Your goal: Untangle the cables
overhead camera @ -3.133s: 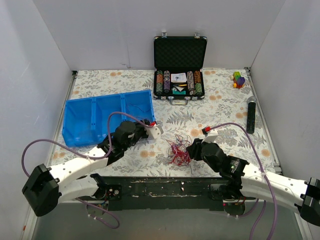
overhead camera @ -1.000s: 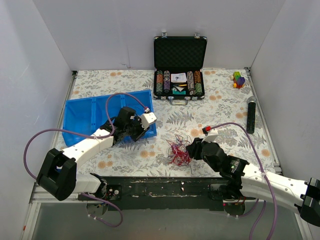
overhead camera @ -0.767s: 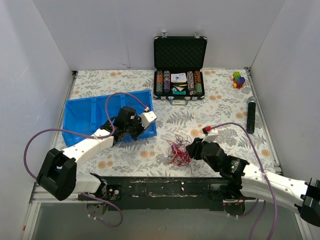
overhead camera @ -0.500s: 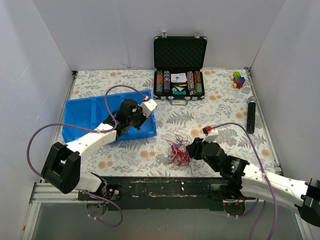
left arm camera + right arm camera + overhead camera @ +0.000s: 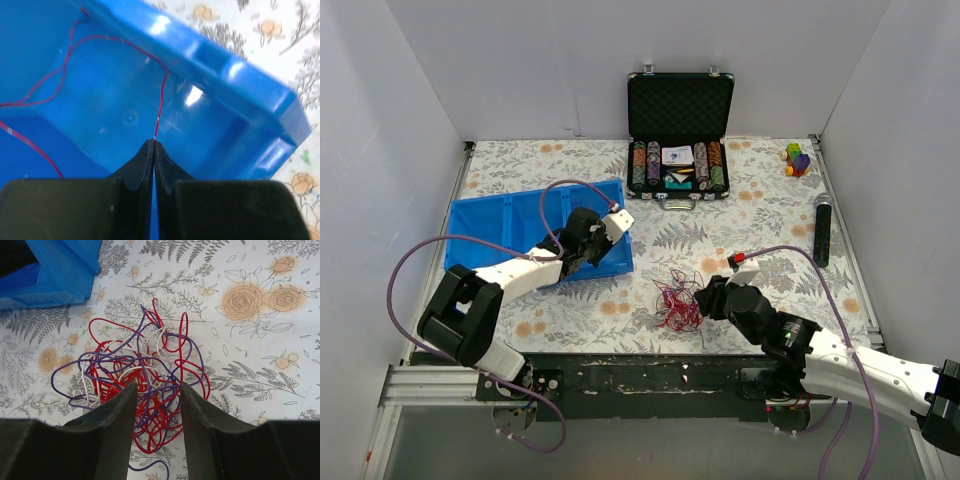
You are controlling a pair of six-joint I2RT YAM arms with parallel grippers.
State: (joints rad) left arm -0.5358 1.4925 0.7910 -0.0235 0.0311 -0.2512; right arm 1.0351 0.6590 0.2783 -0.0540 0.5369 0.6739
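A tangle of thin red, white and purple cables [image 5: 672,302] lies on the floral table near the front. In the right wrist view the cable tangle [image 5: 145,365] sits directly under my right gripper [image 5: 157,385], which is open with both fingertips over part of it. My right gripper [image 5: 705,297] is just right of the tangle. My left gripper [image 5: 574,258] hangs over the right compartment of the blue bin [image 5: 480,245]. In the left wrist view my left gripper [image 5: 154,141] is shut on one red cable [image 5: 161,100], which trails across the bin floor [image 5: 225,70].
An open black poker chip case [image 5: 680,140] stands at the back centre. Coloured blocks [image 5: 797,158] and a black stick-shaped object [image 5: 822,230] lie at the right. White walls enclose the table. The bin's corner [image 5: 60,270] shows beyond the tangle.
My left arm has lowered over the bin's right compartment, gripper shut. My right arm has barely moved.
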